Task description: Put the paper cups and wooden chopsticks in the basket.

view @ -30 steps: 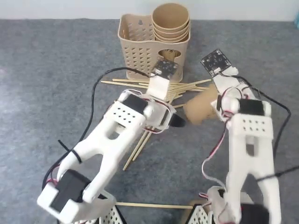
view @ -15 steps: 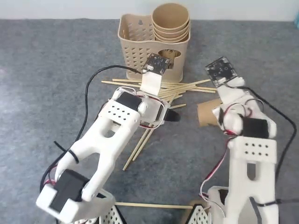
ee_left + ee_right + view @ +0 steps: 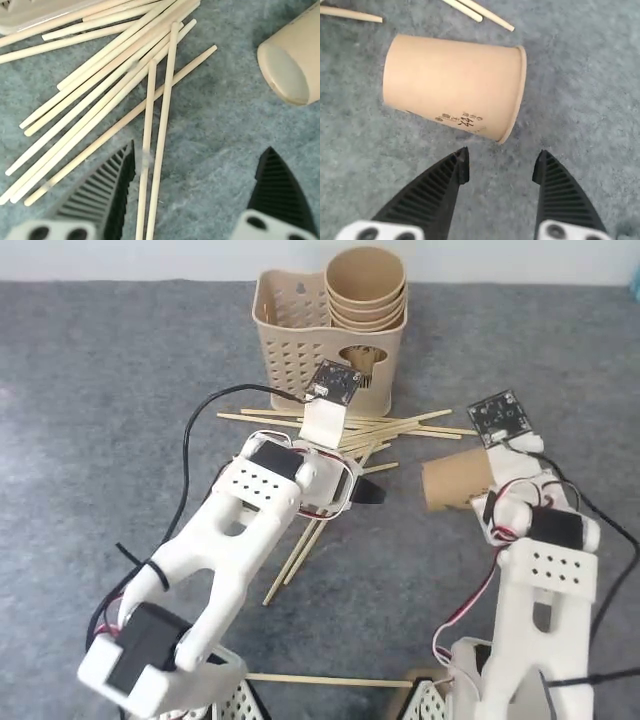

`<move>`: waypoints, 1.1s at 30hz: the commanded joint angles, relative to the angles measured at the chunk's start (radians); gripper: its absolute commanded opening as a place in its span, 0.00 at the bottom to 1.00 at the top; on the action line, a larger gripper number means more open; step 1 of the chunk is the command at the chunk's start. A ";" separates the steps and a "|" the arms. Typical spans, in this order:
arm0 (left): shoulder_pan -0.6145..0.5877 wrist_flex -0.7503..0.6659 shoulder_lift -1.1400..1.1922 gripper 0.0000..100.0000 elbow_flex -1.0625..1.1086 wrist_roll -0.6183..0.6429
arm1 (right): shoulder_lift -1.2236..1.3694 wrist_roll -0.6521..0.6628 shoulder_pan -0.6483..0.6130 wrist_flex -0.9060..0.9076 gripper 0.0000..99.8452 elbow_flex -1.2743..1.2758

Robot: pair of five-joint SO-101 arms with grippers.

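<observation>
A beige slotted basket [image 3: 290, 335] stands at the back with a stack of paper cups [image 3: 366, 285] in its right part. Wooden chopsticks [image 3: 405, 427] lie fanned on the grey carpet in front of it, also seen as chopsticks [image 3: 120, 80] in the left wrist view. One paper cup [image 3: 457, 480] lies on its side to their right. My left gripper [image 3: 199, 165] hangs open over the chopsticks' ends. My right gripper [image 3: 502, 162] is open just beside the lying cup [image 3: 455, 85], near its rim, not touching it.
A single chopstick [image 3: 320, 678] lies near the front edge between the arm bases. More chopsticks [image 3: 295, 560] run under the left arm. A black cable [image 3: 195, 450] loops left of that arm. Bare carpet extends to the far left and right.
The right arm has drawn back to the right, leaving the cup lying on the carpet. The left arm shifted slightly left a second ago and has since kept still.
</observation>
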 commanded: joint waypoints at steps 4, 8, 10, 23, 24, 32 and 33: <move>0.000 -0.020 -0.005 0.36 -0.005 0.014 | -0.019 -0.002 0.021 -0.156 0.29 0.072; 0.002 -0.044 -0.005 0.36 -0.004 0.017 | -0.019 -0.002 0.035 -0.252 0.29 0.140; 0.020 -0.075 -0.005 0.36 -0.004 0.018 | -0.019 -0.002 0.041 -0.298 0.29 0.163; 0.129 -0.244 -0.003 0.36 0.005 0.163 | 0.170 -0.068 -0.001 -0.562 0.25 0.259; 0.141 -0.241 -0.005 0.36 0.005 0.167 | 0.180 -0.069 -0.001 -0.564 0.23 0.258; 0.190 -0.244 -0.012 0.34 -0.002 0.226 | -0.074 -0.138 -0.041 -0.387 0.08 0.209; 0.190 -0.244 -0.012 0.31 -0.004 0.227 | -0.131 -0.138 -0.050 -0.346 0.07 0.199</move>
